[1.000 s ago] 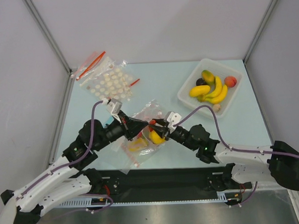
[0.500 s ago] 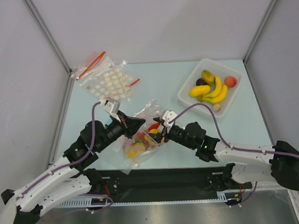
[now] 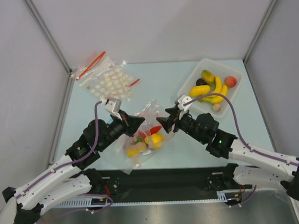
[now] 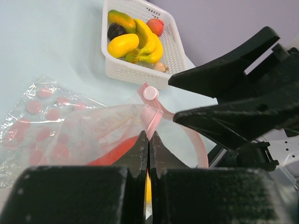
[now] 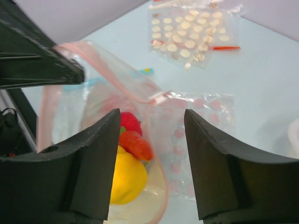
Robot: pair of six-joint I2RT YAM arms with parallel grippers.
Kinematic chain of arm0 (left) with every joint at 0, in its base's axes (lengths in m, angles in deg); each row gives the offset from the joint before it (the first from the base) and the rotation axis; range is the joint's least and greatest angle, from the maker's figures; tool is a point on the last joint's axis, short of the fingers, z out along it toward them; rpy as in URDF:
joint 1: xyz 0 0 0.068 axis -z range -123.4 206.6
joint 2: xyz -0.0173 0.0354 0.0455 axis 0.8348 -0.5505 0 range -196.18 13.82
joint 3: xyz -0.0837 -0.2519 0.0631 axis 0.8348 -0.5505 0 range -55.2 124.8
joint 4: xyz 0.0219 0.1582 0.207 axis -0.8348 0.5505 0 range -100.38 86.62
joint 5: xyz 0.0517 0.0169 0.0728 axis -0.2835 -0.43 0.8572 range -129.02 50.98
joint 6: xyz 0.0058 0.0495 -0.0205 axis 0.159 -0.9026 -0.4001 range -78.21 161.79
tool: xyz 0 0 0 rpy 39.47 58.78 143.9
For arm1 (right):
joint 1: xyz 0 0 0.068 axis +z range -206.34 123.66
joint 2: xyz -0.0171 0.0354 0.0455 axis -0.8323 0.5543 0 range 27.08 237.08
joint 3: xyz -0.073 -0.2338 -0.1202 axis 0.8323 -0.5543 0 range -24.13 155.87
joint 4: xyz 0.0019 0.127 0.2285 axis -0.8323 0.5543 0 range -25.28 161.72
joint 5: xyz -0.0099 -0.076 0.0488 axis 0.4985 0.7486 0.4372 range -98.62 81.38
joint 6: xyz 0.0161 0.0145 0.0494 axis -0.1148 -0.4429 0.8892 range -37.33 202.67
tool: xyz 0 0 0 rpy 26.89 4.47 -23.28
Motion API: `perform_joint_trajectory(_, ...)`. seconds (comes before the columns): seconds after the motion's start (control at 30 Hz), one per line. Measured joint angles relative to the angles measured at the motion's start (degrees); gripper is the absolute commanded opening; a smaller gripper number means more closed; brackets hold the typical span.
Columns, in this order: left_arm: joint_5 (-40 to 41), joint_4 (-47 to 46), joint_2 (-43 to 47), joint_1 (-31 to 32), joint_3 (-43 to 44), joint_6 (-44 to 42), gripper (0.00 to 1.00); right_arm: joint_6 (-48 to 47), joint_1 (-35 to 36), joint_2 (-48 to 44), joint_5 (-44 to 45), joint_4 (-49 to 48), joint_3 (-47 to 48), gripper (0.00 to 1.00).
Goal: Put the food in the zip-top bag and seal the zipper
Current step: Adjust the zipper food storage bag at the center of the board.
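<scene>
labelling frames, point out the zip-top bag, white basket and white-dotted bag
zip-top bag (image 5: pixel 110 77), right wrist view, pink strip along its mouth
white basket (image 4: pixel 135 74), left wrist view, near side wall
white-dotted bag (image 3: pixel 111 84), top view, middle of the dotted area

The left gripper (image 4: pixel 148 139) pinches the zip-top bag (image 4: pixel 96 125) at its mouth.

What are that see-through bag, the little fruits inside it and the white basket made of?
The clear crinkly bag with a pink strip looks like thin glossy plastic film: it wrinkles and shows its contents. The small yellow and red toy fruits inside seem moulded plastic or rubber, smooth, shiny. The white latticed basket looks like stiff matte plastic with mesh walls.
</scene>
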Motion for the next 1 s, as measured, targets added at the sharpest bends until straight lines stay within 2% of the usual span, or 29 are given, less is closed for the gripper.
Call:
perform_joint_trajectory(0.2, 2.82, 0.35, 0.04, 0.00, 0.00, -0.02, 0.00, 3.43, -5.03, 0.35, -2.43, 8.33, 2.62, 0.56)
perform_joint_trajectory(0.47, 8.76, 2.05, 1.20, 0.00, 0.00, -0.04, 0.00, 4.90, -5.99, 4.28, -7.17, 17.05, 9.11, 0.54)
perform_joint_trajectory(0.67, 11.78, 2.38, 1.88, 0.00, 0.00, -0.02, 0.00, 8.28, -6.16, 10.84, -9.05, 25.38, 14.47, 0.46)
perform_joint_trajectory(0.8, 13.40, 2.73, 2.25, 0.00, 0.00, -0.02, 0.00, 10.21, -6.16, 12.98, -7.67, 30.18, 16.57, 0.34)
perform_joint_trajectory(0.83, 13.81, 2.75, 2.32, 0.00, 0.00, -0.02, 0.00, 10.73, -6.16, 13.09, -7.45, 30.95, 16.79, 0.26)
perform_joint_trajectory(0.9, 14.14, 2.80, 2.38, 0.00, 0.00, -0.02, 0.00, 11.58, -6.14, 13.14, -6.69, 32.94, 17.38, 0.18)
perform_joint_trajectory(0.93, 14.19, 2.80, 2.34, 0.00, 0.00, -0.02, 0.00, 12.09, -6.14, 13.14, -6.40, 33.22, 17.49, 0.09)
perform_joint_trajectory(1.0, 13.81, 2.80, 1.75, 0.00, 0.00, -0.02, 0.00, 12.74, -6.14, 13.11, -5.99, 33.46, 17.57, 0.03)
